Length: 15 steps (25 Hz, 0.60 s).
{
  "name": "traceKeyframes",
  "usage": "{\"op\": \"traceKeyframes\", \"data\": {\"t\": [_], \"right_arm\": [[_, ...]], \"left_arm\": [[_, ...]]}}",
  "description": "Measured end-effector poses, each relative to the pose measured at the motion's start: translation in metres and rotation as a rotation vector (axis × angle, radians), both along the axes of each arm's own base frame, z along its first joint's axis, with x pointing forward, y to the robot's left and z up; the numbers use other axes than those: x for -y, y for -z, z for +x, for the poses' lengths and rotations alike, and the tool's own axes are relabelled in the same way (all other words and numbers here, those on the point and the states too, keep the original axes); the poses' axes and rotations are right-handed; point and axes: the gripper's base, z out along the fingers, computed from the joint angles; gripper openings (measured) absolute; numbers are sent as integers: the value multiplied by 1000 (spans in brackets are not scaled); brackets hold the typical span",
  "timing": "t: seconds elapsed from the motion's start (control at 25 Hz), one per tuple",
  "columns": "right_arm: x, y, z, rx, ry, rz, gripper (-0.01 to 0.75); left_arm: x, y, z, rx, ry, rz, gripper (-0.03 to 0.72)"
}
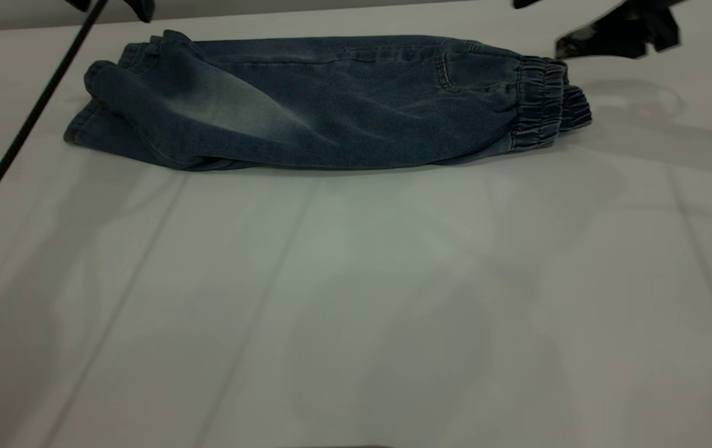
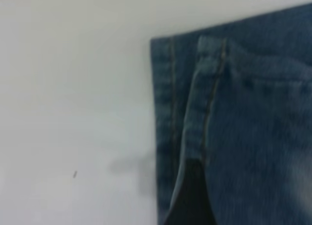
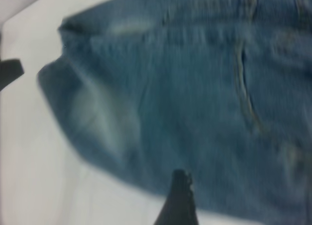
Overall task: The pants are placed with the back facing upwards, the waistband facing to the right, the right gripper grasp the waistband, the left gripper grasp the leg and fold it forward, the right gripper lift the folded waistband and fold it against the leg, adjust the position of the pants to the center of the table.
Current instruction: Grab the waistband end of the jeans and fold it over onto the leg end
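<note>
Jeans (image 1: pixel 331 106): folded lengthwise at the table's (image 1: pixel 356 311) far side, elastic waistband (image 1: pixel 546 102) rightward.
Right gripper (image 1: pixel 617 34): lifted beside the waistband, apparently empty; claw open.
Risk: pinching one layer could undo the fold.

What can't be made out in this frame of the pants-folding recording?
- Left gripper: cut off by the exterior view's top edge; finger state unreadable.
- Right gripper: blurred and partly cut off at the top edge near the waistband.
- Pants underside and inner fold: hidden by the top denim layer.
- Both wrist views: blurred, showing only one or two dark fingertips.
</note>
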Motion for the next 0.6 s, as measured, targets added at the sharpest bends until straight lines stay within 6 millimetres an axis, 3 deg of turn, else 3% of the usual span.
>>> {"op": "traceKeyframes", "data": {"t": [0.12,0.32,0.6], "right_arm": [[10,2,-11,-117,-52,26,554],[11,14,-20,-221,-106,-42,554],[9,56,-14,-262,-26,-41,554]], "left_arm": [[1,-12,-2,-91,-38,23,566],[8,-21,-7,-172,-27,60,568],[32,-21,-12,-184,27,68,568]]}}
